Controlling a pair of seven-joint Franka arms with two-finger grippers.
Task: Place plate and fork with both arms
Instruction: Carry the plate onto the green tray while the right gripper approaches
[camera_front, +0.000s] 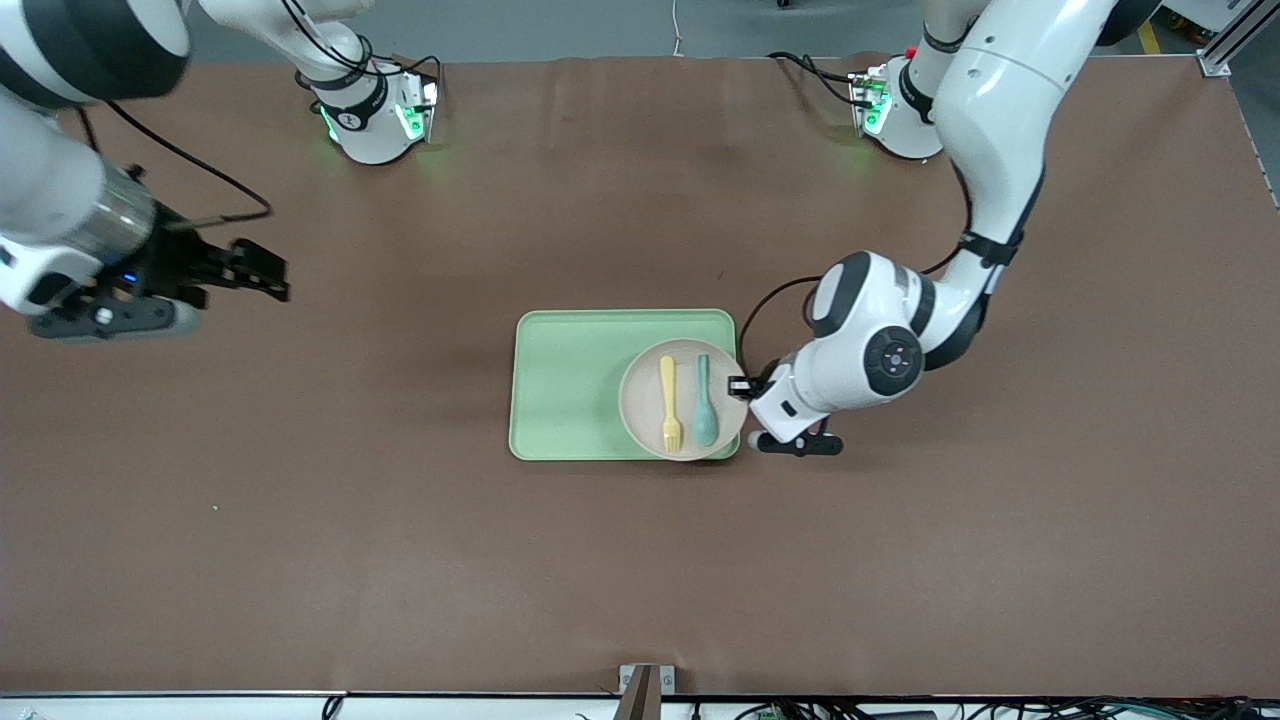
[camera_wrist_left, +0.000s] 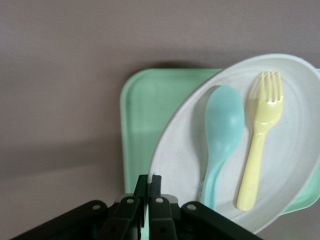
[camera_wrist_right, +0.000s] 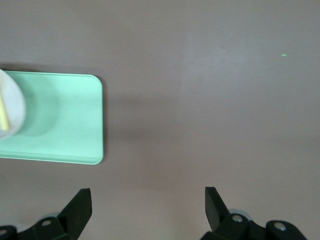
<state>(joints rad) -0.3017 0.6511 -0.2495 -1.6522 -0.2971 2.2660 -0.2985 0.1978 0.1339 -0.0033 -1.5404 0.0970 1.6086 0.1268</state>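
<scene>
Off-white and round, the shallow plate (camera_front: 640, 420) is held in the air over the light green rectangular plastic tray (camera_front: 570, 385), at the tray's end toward the left arm. On the plate lie a small pale yellow plastic fork (camera_front: 669, 402) and a teal plastic spoon (camera_front: 705, 401), side by side, handles toward twelve o'clock in the front view, the spoon at the fork's three o'clock. The left gripper (camera_wrist_left: 149, 186) has its fingers pinched on the plate's rim at its three o'clock edge; in the left wrist view the plate tilts and part of it is cut off. The right gripper (camera_wrist_right: 148, 202) moves with fingers spread wide, over bare brown table (camera_front: 400, 560) toward the right arm's end, well apart from the tray
</scene>
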